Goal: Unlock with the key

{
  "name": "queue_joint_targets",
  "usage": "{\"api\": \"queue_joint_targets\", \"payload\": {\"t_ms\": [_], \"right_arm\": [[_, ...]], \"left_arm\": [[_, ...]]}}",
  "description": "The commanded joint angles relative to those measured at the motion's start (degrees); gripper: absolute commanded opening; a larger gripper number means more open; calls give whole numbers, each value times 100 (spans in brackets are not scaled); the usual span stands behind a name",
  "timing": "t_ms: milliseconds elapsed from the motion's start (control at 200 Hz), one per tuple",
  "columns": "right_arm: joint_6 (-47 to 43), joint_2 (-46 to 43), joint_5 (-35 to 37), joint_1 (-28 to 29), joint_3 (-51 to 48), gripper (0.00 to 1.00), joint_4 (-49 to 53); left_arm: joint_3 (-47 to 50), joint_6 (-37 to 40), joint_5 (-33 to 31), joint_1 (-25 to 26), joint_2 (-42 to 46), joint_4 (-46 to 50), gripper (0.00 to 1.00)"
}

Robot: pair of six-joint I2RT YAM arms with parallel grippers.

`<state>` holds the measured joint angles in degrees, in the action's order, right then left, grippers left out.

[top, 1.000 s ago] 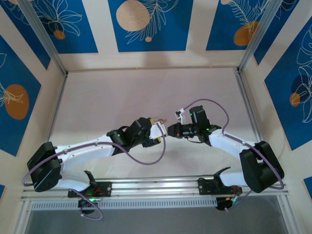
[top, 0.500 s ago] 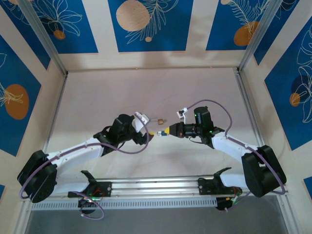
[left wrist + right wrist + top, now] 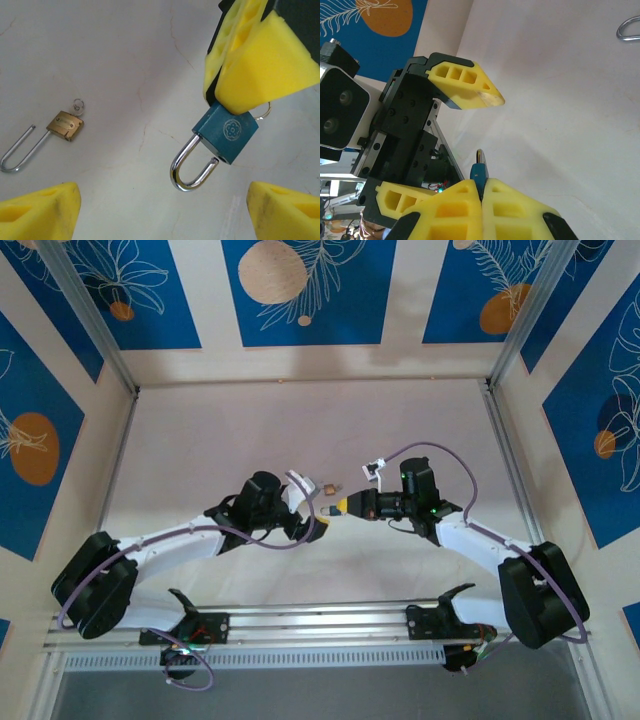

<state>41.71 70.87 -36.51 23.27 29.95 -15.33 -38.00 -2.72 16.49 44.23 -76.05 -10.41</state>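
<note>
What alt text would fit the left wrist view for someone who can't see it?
A shut right gripper holds a blue padlock by its body, shackle pointing down, over a pale table. A brass padlock, long shackle open, lies at frame left; the left gripper's yellow fingertips stand wide apart in the bottom corners.

**Two end effectors face each other mid-counter, one padlock held, one lying beyond**

The left arm (image 3: 190, 535) reaches in from the left and the right arm (image 3: 470, 535) from the right, so they meet near the middle of the counter (image 3: 250, 430). The right end effector (image 3: 232, 102) has its fingers pressed together on the held padlock (image 3: 227, 132). That padlock's shackle (image 3: 187, 170) points toward the left end effector (image 3: 162, 200). The left fingers stand wide apart and touch nothing. A small ring (image 3: 264, 112) shows just behind the held padlock. The loose padlock (image 3: 327, 486) lies flat on the counter just behind the two end effectors, apart from both. A second ring (image 3: 76, 105) lies just beside its body.
</note>
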Motion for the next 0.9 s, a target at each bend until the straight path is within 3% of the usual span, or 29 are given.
{"api": "queue_joint_targets", "payload": {"t_ms": [0, 300, 895], "right_arm": [[47, -113, -196, 24, -73, 0, -22], [9, -115, -162, 59, -99, 0, 15], [144, -328, -129, 145, -25, 0, 9]], "left_arm": [[-138, -3, -86, -40, -28, -163, 84], [166, 43, -607, -100, 407, -379, 83], [204, -184, -290, -121, -239, -777, 77]]}}
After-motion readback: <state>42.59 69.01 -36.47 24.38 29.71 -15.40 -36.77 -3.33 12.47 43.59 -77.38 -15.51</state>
